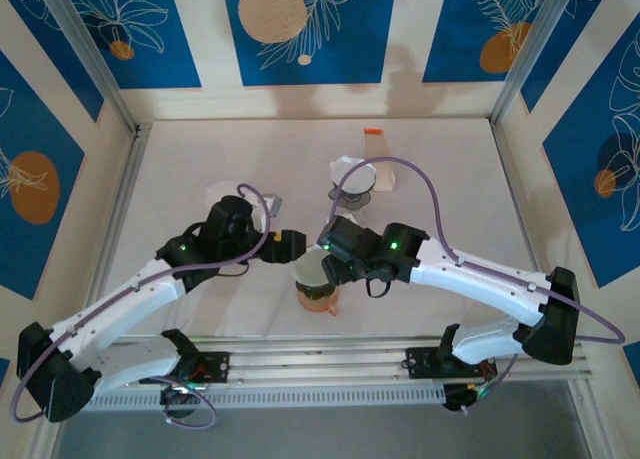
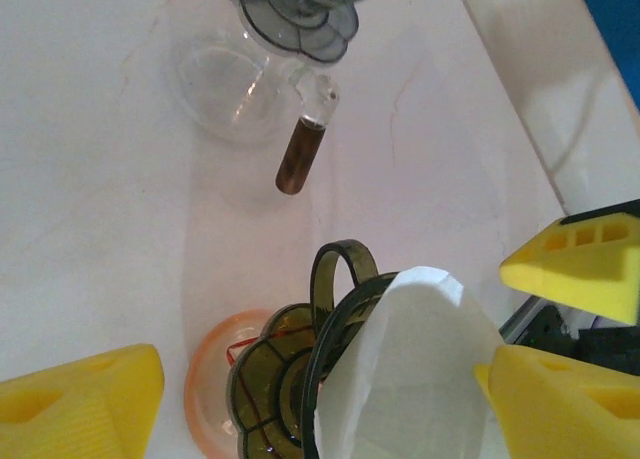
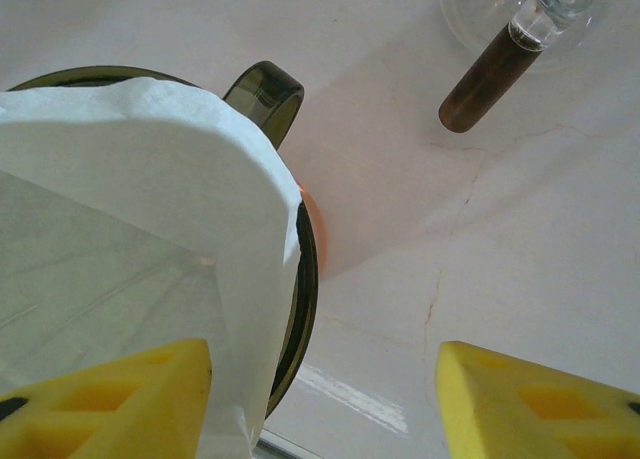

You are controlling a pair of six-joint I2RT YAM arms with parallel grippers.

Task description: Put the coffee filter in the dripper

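Observation:
A dark olive dripper (image 1: 312, 279) stands on an orange cup (image 1: 320, 301) near the table's front edge. The white coffee filter (image 1: 310, 269) sits opened inside it, its edge rising above the rim. In the left wrist view the dripper (image 2: 285, 379), its filter (image 2: 420, 379) and the cup (image 2: 205, 379) lie between the wide yellow fingers of my left gripper (image 2: 320, 409), which is open. My right gripper (image 3: 325, 399) is open too, with the filter (image 3: 130, 229) wall and dripper rim (image 3: 306, 279) between its fingers. Both grippers, left (image 1: 290, 247) and right (image 1: 335, 264), flank the dripper.
A glass carafe (image 1: 355, 191) with a brown handle (image 2: 298, 157) stands behind, carrying a second dripper (image 2: 295, 14). A small orange object (image 1: 373, 131) lies at the back. Patterned walls enclose the table on three sides.

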